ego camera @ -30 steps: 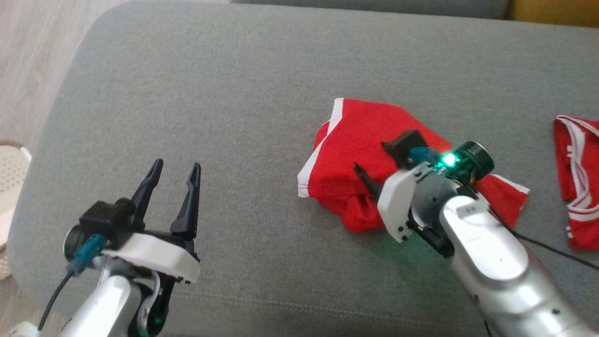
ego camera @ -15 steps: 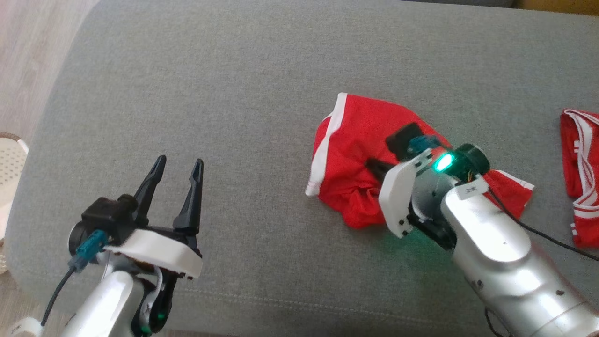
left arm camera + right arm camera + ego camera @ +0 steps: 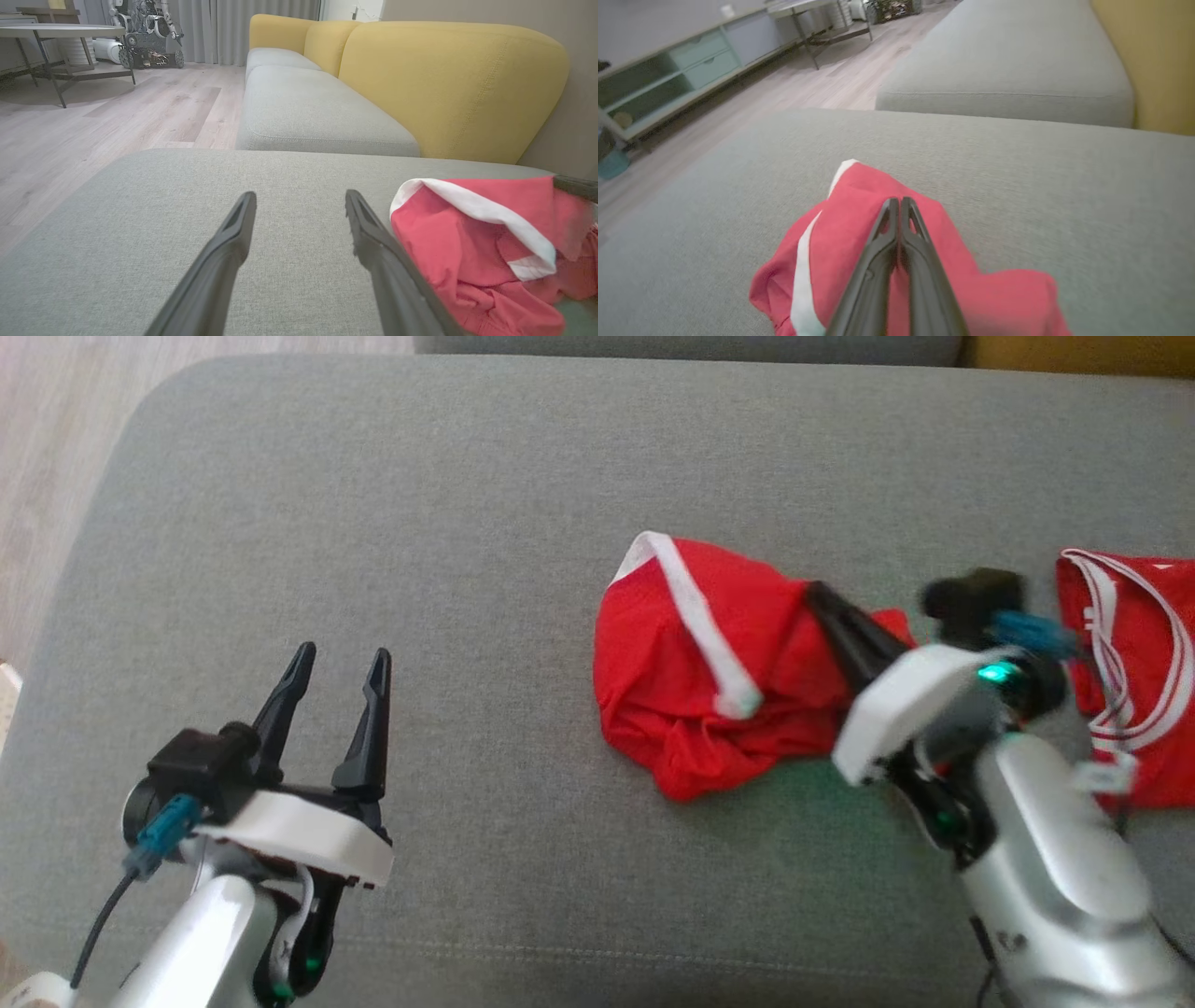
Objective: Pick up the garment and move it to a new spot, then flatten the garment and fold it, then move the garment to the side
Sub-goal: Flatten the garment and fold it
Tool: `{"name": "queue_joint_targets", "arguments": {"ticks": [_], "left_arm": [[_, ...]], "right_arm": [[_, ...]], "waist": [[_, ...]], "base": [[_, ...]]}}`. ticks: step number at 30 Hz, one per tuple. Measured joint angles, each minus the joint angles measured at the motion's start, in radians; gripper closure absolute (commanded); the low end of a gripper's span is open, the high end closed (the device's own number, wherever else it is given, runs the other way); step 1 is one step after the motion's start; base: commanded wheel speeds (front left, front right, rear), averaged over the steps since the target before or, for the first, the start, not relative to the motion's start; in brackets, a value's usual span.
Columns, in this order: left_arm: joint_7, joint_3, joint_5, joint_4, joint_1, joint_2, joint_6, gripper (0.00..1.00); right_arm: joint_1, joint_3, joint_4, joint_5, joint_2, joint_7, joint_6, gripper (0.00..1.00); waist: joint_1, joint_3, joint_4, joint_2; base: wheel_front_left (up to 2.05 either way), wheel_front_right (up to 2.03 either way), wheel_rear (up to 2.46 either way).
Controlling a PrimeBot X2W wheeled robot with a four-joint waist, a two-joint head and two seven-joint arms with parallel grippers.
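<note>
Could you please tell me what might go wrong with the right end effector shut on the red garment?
1. The right end effector pinches just a fold of the bunched garment, so the fabric may slip free on lifting.
2. The second garment lies right beside that arm and might get snagged and dragged along.

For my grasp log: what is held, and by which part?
The right gripper pinches the red garment by a raised plain fold; the left gripper holds nothing.

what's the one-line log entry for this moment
phase: pick up | right fingers: shut on garment, fabric bunched | left fingers: open, over cushion | other garment: far right
</note>
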Motion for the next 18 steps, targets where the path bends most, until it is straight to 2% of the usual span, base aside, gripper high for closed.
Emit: {"name": "queue_joint_targets", "arguments": {"ticks": [7,12,15,16,17,18], "left_arm": [[0.0,0.0,0.0,-0.015,0.005,0.008,0.006,0.0],[0.0,0.0,0.0,-0.021,0.006,0.012,0.006,0.0],[0.0,0.0,0.0,-0.021,0.006,0.013,0.006,0.0],[0.0,0.0,0.0,-0.021,0.006,0.013,0.006,0.0],[0.0,0.0,0.0,-0.021,0.006,0.013,0.006,0.0],[0.0,0.0,0.0,-0.02,0.006,0.013,0.006,0.0]], "right_arm": [[0.18,-0.304,-0.084,0.045,0.051,0.016,0.0,1.0],[0.215,-0.43,-0.058,0.069,0.071,0.054,0.0,1.0],[0.215,-0.461,-0.005,0.074,0.077,0.054,0.0,1.0],[0.215,-0.462,0.01,0.079,0.079,0.052,0.0,0.61],[0.215,-0.46,0.016,0.079,0.081,0.04,0.0,0.0],[0.214,-0.456,0.016,0.081,0.083,0.027,0.0,0.0]], "waist": [[0.0,-0.001,-0.016,0.0],[0.0,0.011,-0.021,0.0],[0.0,0.018,-0.02,0.0],[0.0,0.018,-0.02,0.0],[0.0,0.018,-0.019,0.0],[0.0,0.017,-0.019,0.0]], "base": [[0.0,0.0,0.0],[0.0,0.0,0.0],[0.0,0.0,0.0],[0.0,0.0,0.0],[0.0,0.0,0.0],[0.0,0.0,0.0]]}}
